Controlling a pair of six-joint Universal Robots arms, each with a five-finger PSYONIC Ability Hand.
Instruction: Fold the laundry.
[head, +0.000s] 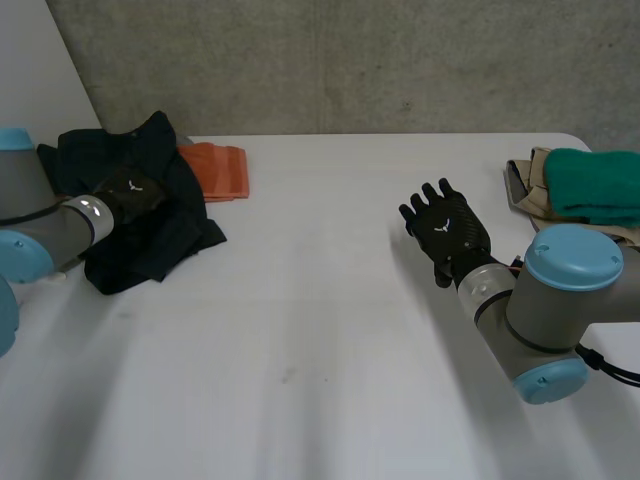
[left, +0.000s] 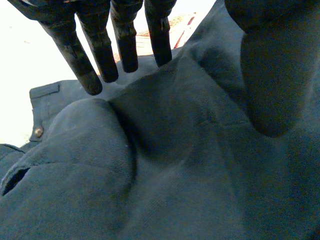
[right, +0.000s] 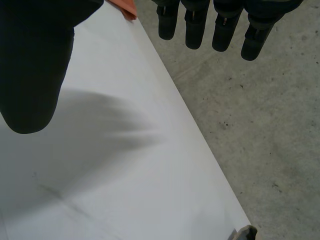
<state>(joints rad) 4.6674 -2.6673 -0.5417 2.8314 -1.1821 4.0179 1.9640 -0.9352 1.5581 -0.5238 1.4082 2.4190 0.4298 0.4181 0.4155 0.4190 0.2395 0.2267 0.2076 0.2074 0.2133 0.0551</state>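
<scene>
The left robot hand lies over a crumpled dark garment near the far-left corner of the white surface. In its wrist view the fingers reach out straight and the thumb stands well apart, gripping nothing, with the cloth bunched in rounded folds below the palm and a small button showing at one hem. Just beside the garment, toward the far edge, sits a folded orange cloth, its near corner touching or slightly overlapped by the dark fabric. The right robot hand hangs over bare surface right of centre, fingers spread and straight, thumb wide, empty. Its wrist view looks past the fingertips to the surface's far edge, which runs on a slant against grey concrete. At the right edge, well apart from that hand, a green cloth rests on top of a beige cloth. Between the two hands, and all the way to the near edge, the surface lies open, a broad stretch from the garment's hem across to the right arm. The left arm enters along the left edge, close against the garment.
</scene>
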